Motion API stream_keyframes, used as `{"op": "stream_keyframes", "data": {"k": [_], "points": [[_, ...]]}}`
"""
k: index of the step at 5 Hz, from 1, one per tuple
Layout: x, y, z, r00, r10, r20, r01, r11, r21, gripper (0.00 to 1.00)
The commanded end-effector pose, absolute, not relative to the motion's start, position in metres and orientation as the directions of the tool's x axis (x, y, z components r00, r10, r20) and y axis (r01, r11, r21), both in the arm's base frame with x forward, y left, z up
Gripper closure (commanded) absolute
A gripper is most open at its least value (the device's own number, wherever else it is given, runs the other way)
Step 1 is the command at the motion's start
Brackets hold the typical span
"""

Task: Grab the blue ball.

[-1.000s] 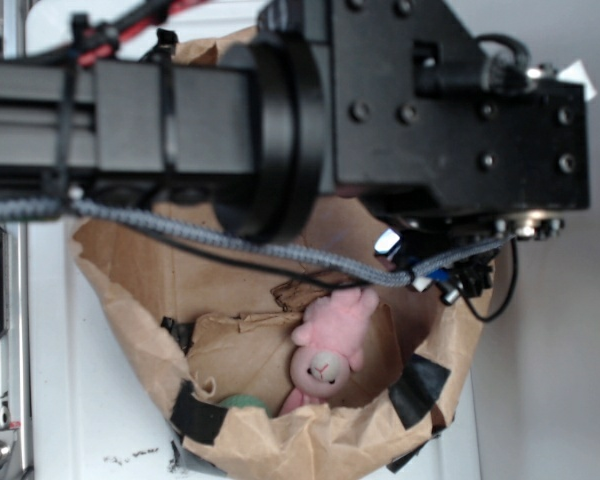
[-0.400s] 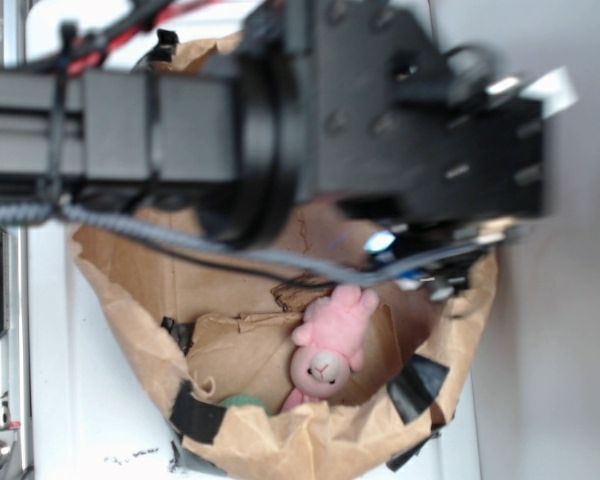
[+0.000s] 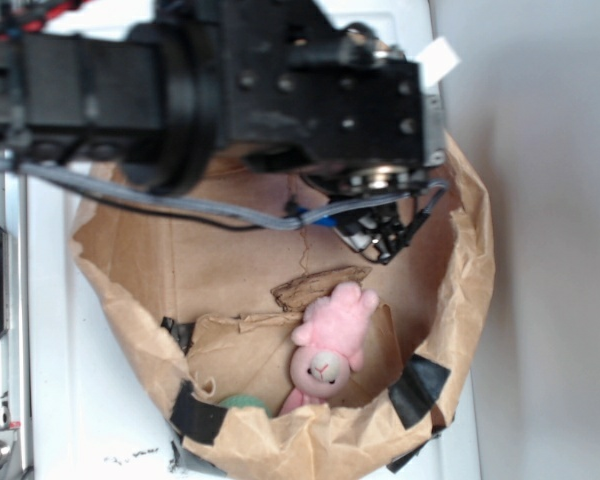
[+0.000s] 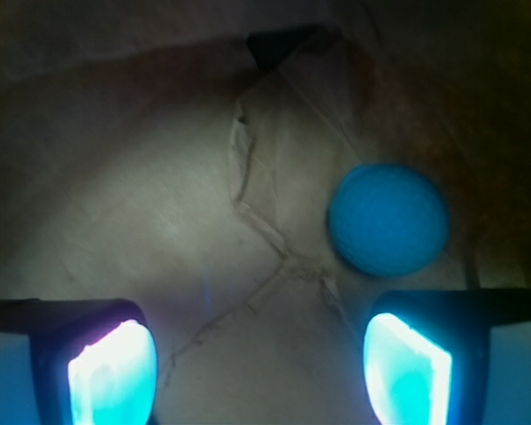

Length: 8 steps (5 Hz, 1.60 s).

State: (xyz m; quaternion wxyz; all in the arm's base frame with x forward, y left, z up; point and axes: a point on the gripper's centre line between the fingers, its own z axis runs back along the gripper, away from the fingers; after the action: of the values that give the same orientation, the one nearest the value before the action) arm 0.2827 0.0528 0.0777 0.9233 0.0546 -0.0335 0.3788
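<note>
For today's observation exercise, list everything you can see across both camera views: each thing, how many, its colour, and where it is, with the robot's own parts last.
blue ball: one, teal-blue, on the bag floor ahead of the right pad, seen only in the wrist view.
pink plush bunny: one, pink, low in the bag.
green ball: one, green, mostly hidden behind the bag's front rim, left of the bunny.
paper bag: one, brown, black tape patches on its rim, holding all the toys.
robot arm: one, black, above the bag.
gripper: one, jaws apart, pads glowing cyan, empty.
</note>
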Motion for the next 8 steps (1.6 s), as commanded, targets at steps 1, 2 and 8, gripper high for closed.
{"op": "stream_keyframes", "data": {"k": [1,2,8], "points": [[0.286,0.085,0.076,0.648,0.735,0.199,-0.749,0.663,-0.01,0.0],[0.285,0.091,0.076,0.645,0.735,0.208,-0.753,0.658,0.007,0.0],[0.28,0.113,0.048,0.522,0.804,0.285,-0.846,0.53,0.054,0.0]]}}
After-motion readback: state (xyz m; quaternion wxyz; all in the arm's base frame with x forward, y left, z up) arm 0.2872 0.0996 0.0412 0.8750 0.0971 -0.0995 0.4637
